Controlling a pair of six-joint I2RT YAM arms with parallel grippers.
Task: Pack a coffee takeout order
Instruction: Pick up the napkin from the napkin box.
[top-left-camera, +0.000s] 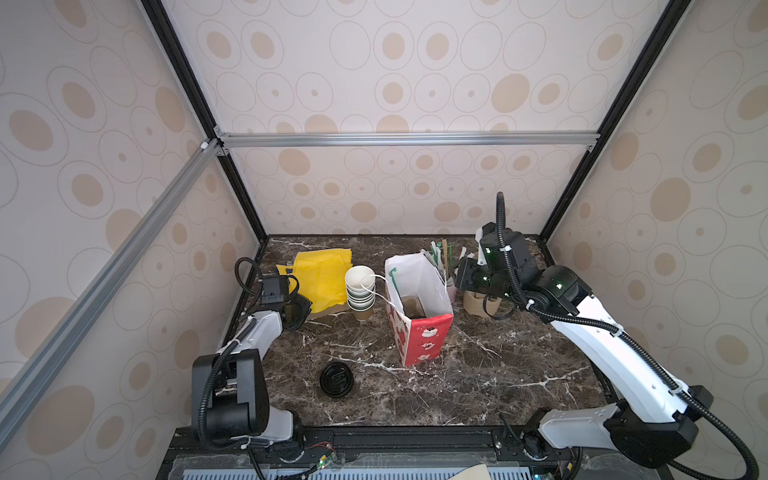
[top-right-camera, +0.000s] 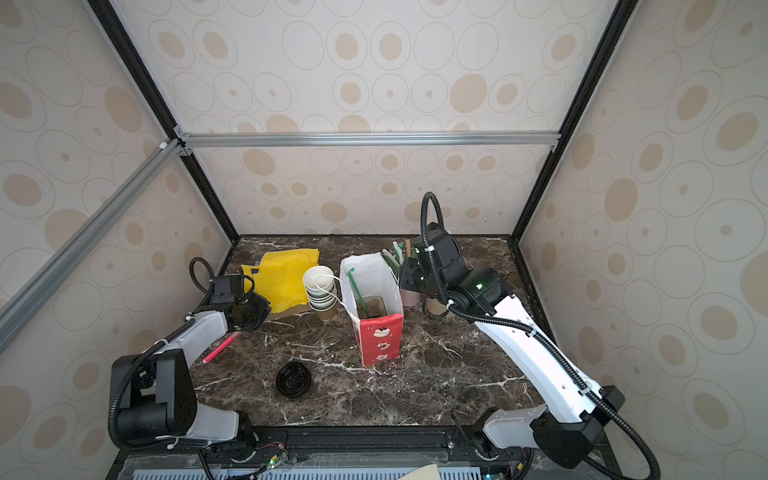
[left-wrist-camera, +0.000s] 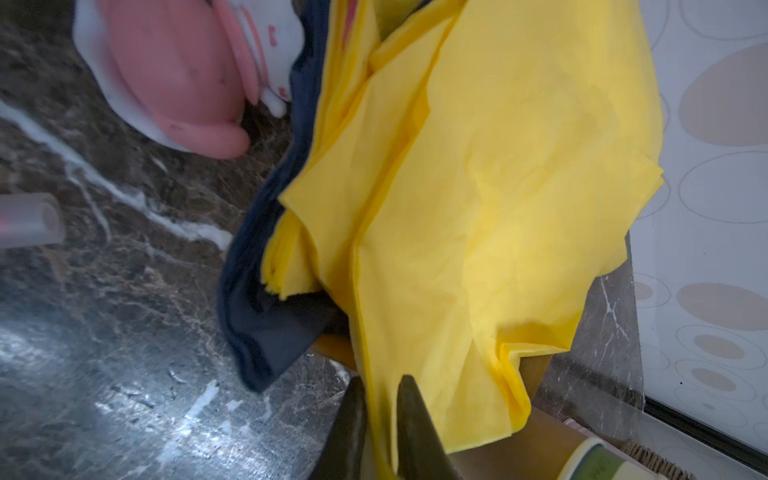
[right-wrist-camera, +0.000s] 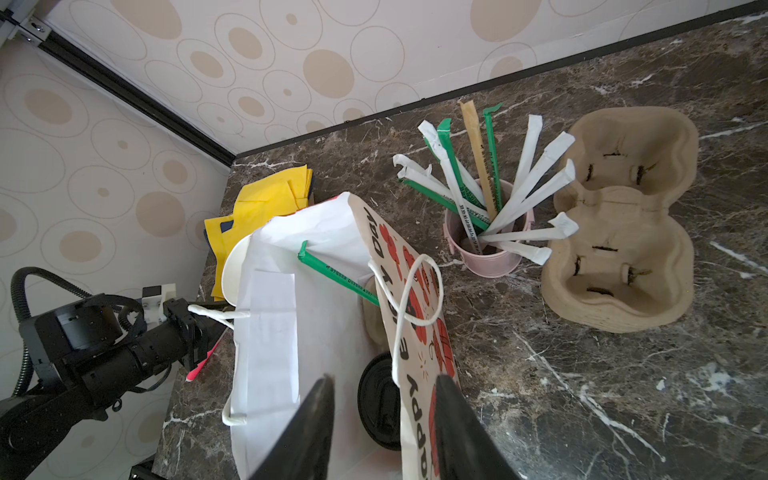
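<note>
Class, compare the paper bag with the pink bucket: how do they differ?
The paper bag is tall, boxy, red-fronted; the pink bucket is short and round. The bag shows one green-wrapped straw; the bucket holds many wrapped straws. Both stand upright, open-topped.

Counter (top-left-camera: 478, 374): dark brown marble with white veins. Standing or lying on it, we note:
- a lone black lid (top-left-camera: 336, 379), front left
- a red-and-white paper bag (top-left-camera: 424, 336), upright at mid-counter
- a stack of paper cups (top-left-camera: 360, 291) just left of the bag
- yellow napkins (top-left-camera: 322, 276) at back left, over a dark blue layer
- a pink pot of wrapped straws (right-wrist-camera: 488, 245) beside stacked pulp cup trays (right-wrist-camera: 623, 220), back right
- a red pen (top-right-camera: 220, 348) near the left edge
</note>
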